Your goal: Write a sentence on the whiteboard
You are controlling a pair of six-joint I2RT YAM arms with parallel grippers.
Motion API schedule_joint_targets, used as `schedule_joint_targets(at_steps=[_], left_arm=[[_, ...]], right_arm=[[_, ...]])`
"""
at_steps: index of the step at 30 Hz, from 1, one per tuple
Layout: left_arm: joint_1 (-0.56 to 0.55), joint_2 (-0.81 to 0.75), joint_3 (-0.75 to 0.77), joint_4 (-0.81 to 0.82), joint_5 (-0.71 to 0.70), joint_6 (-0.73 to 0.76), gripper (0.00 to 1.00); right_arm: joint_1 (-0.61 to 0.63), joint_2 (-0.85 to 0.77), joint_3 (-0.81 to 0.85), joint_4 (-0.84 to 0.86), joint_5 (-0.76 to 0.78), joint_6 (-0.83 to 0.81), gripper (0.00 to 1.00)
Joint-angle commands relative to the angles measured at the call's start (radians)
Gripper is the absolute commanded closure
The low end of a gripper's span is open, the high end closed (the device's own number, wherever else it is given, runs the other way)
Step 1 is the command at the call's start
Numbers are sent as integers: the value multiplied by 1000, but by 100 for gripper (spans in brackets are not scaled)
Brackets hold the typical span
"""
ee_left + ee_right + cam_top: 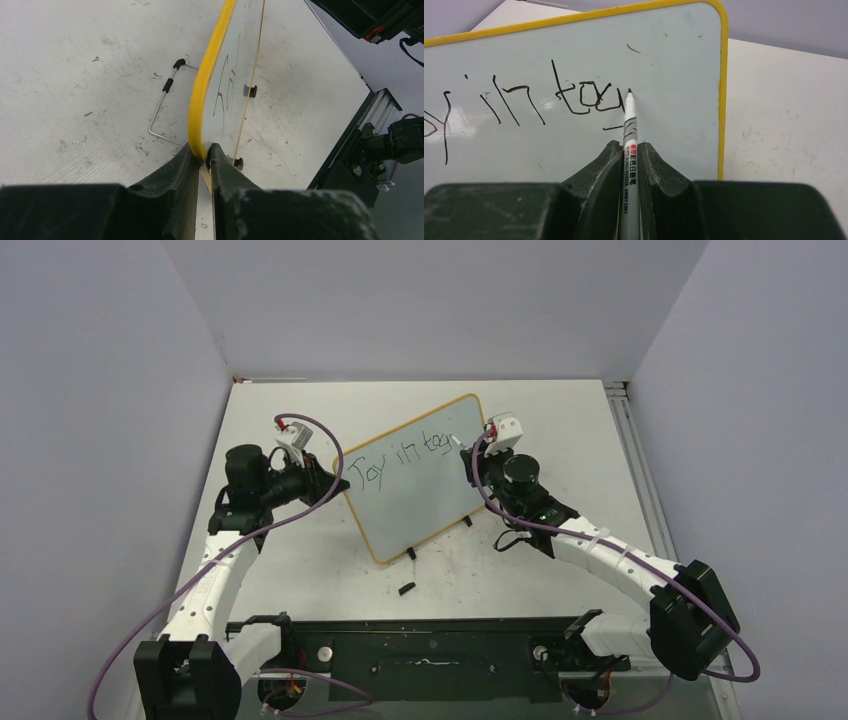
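The whiteboard (420, 485), pale with a yellow frame, stands tilted on the table. The sentence (405, 455) on it reads "Joy in tog" in black strokes; it also shows in the right wrist view (574, 100). My left gripper (335, 483) is shut on the whiteboard's left edge, its jaws pinching the yellow frame (200, 100) in the left wrist view (206, 152). My right gripper (470, 455) is shut on a white marker (630, 150). The marker's black tip touches the board just right of the "g". The whiteboard fills much of the right wrist view (674, 60).
A small black cap-like piece (405, 589) lies on the table in front of the board. Two black clip feet (411, 553) hold the board's lower edge. A bent wire stand (162, 107) lies behind the board. The black base rail (430, 645) runs along the near edge.
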Motion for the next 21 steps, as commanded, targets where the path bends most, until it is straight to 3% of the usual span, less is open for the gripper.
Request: schedule_joint_targets(at_steps=[1,21], left_arm=[[2,14,23,-24,1,27,100],[2,15,23,-25,-1,28,100]], right_arm=[[-10,7,21,55,5,-4,95],[-36,15,40,91,-12,-6,95]])
